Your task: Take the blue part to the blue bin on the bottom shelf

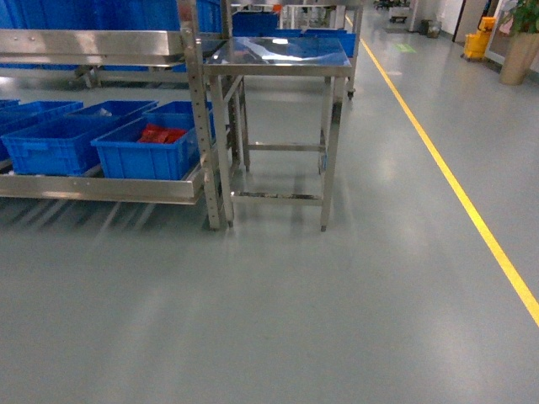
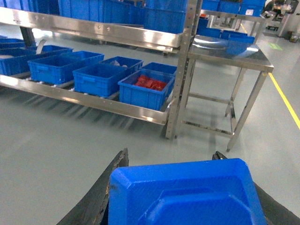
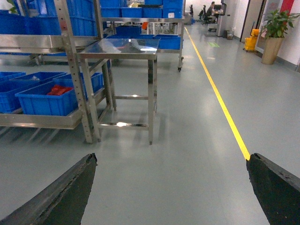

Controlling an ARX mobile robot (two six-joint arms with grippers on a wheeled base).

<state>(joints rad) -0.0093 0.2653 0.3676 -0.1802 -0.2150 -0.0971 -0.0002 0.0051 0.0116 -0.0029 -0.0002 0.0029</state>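
In the left wrist view my left gripper (image 2: 171, 153) is shut on the blue part (image 2: 187, 197), a moulded blue plastic piece that fills the gap between the dark fingers (image 2: 101, 197). The bottom shelf (image 2: 93, 101) lies ahead to the left, its steel front rail low above the floor. Several blue bins (image 2: 101, 77) stand on it; the rightmost bin (image 2: 146, 91) holds red pieces. The head view shows the same shelf (image 1: 101, 187) and that bin (image 1: 147, 151), but neither gripper. My right gripper (image 3: 171, 158) is open over bare floor, with nothing between its fingers.
A steel table (image 1: 278, 55) stands right of the rack's upright post (image 1: 202, 126). An upper shelf (image 2: 108, 33) carries more blue bins. A yellow floor line (image 1: 455, 185) runs along the right. A potted plant (image 3: 274, 37) and a yellow mop bucket (image 3: 251, 40) stand far off.
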